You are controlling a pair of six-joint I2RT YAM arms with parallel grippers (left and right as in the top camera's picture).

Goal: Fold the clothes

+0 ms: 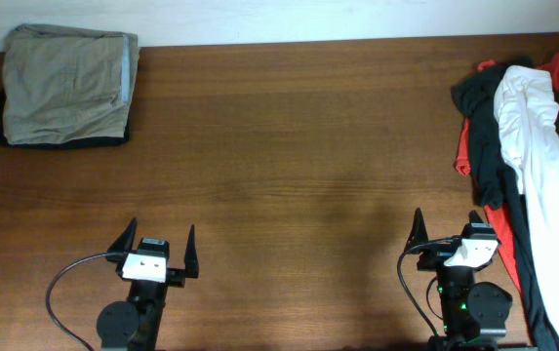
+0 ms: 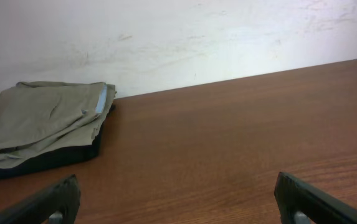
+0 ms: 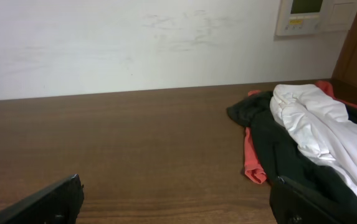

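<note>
Folded khaki trousers [image 1: 64, 83] lie on a folded black garment at the table's far left corner; they also show in the left wrist view [image 2: 41, 121]. A loose heap lies along the right edge: a white garment [image 1: 542, 156] on top of a black garment [image 1: 484, 136] and a red garment [image 1: 469, 146]. The heap shows in the right wrist view too, white garment [image 3: 318, 124] uppermost. My left gripper [image 1: 157, 249] is open and empty near the front edge. My right gripper [image 1: 455, 234] is open and empty, just left of the heap.
The brown wooden table [image 1: 289, 146] ends at a white wall [image 1: 289, 18] along its far edge. A wall control panel [image 3: 315, 15] hangs above the heap's corner. Cables run from both grippers at the front edge.
</note>
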